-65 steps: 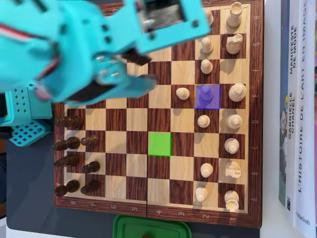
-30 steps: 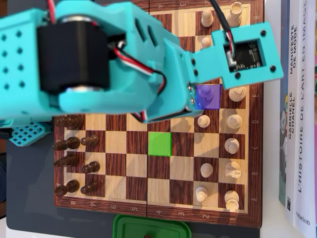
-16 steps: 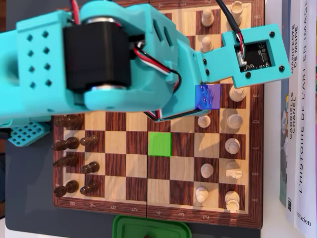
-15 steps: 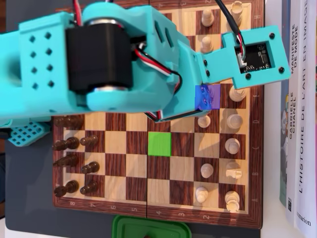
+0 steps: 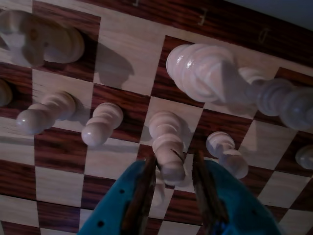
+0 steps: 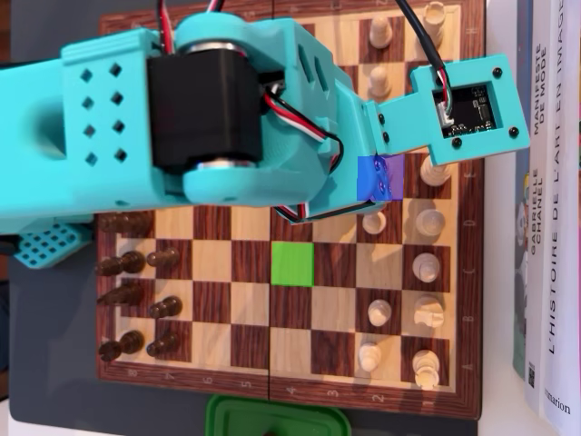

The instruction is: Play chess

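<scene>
In the wrist view my gripper (image 5: 173, 159) is nearly closed, low over the chessboard (image 5: 122, 54). The head of a white bishop (image 5: 166, 142) stands between the two fingers (image 5: 142, 191), with a small gap on its right side. White pawns (image 5: 100, 125) stand to its left and right, and a tall white piece (image 5: 205, 73) stands behind. In the overhead view the teal arm (image 6: 182, 118) covers the upper board and hides the gripper. Its front end sits over a purple-marked square (image 6: 381, 177). A green-marked square (image 6: 292, 263) lies mid-board. Dark pieces (image 6: 136, 263) line the left side.
White pieces (image 6: 425, 268) fill the two right-hand columns in the overhead view. Books (image 6: 545, 209) lie along the board's right edge. A green container (image 6: 277, 420) sits below the board, and the arm's teal base (image 6: 50, 245) is at the left.
The arm has swung from the upper left across the board to the white pawns by the purple square. It is now still.
</scene>
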